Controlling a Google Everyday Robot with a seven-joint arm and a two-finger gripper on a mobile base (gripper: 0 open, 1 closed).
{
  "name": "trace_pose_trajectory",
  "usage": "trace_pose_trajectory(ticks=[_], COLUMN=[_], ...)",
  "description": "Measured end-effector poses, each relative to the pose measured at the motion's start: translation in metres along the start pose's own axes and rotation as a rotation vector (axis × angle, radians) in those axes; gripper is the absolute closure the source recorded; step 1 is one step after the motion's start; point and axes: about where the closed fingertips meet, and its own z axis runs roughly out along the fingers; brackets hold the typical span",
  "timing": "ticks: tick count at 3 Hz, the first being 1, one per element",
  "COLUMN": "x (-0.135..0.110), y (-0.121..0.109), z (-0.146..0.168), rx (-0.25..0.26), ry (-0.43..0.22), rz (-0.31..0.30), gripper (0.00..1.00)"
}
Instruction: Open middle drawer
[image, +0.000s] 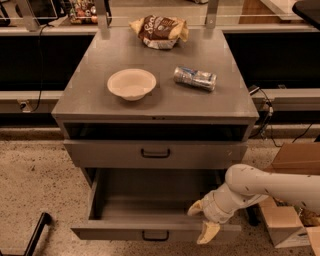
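The middle drawer (120, 231) of the grey cabinet is pulled far out toward me. Its plain grey inside shows, and its low front panel has a small black bar handle (155, 235) at the centre. My gripper (202, 220) is at the right part of that front panel. One cream finger (195, 207) is inside the drawer and the other hangs over the outside of the front panel. The fingers stand apart, astride the panel's top edge. My white arm (265, 186) reaches in from the right.
The top drawer (100, 154), with its larger handle, sits a little out. On the cabinet top (90, 102) are a white bowl (131, 83), a can lying on its side (195, 78) and a snack bag (159, 31). Cardboard boxes (290, 200) stand at the right and a black bar (36, 235) at the lower left.
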Motion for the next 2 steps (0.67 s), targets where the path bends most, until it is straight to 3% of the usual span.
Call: trace_pose_trajectory(ticks=[1, 2], x=[-0.010, -0.017], y=[0.001, -0.041], z=[-0.008, -0.018], rx=[-0.010, 0.088], ry=[-0.003, 0.035], rz=[-0.031, -0.052], gripper=[0.11, 0.25])
